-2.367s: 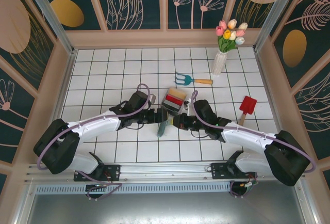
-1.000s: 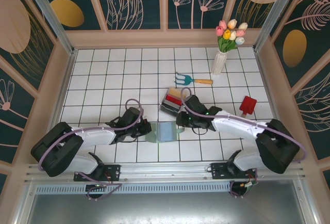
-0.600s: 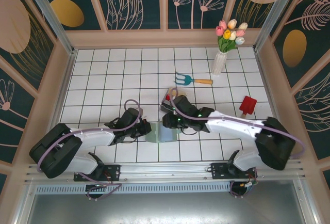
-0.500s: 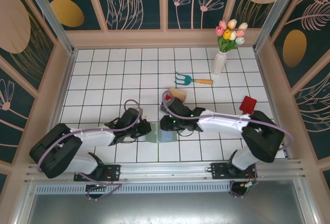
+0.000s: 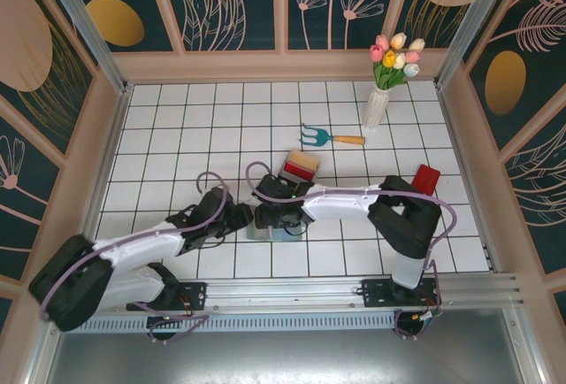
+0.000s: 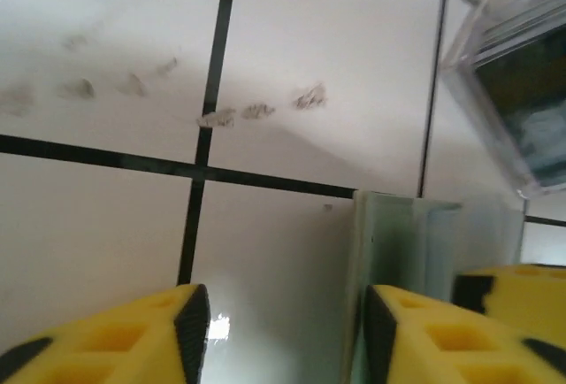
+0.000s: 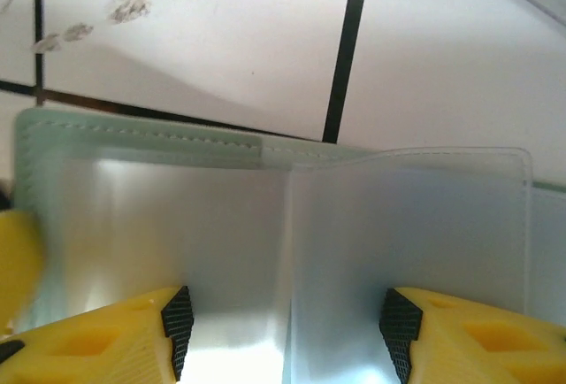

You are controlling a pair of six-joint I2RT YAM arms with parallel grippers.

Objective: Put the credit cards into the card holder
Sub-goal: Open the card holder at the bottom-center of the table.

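The card holder (image 5: pixel 281 233) lies opened flat on the tiles, pale inside with clear pockets (image 7: pixel 398 225). My right gripper (image 5: pixel 265 218) reaches far left and hovers right over it, open, with nothing between its fingers (image 7: pixel 283 331). My left gripper (image 5: pixel 243 220) stands open just left of the holder's edge (image 6: pixel 424 251), with bare tile between its fingers (image 6: pixel 279 331). The credit cards (image 5: pixel 298 170), red and beige, stand in a small grey tray behind the holder.
The tray's wall (image 6: pixel 495 39) is close beyond the holder. A blue hand rake (image 5: pixel 332 136), a red toy shovel (image 5: pixel 425 179) and a white vase of tulips (image 5: pixel 378 101) lie farther back and to the right. Wooden walls ring the tiled floor.
The holder went from upright between both grippers to flat and open. My left gripper opened and let go of its edge. My right arm swung left over it and opened.
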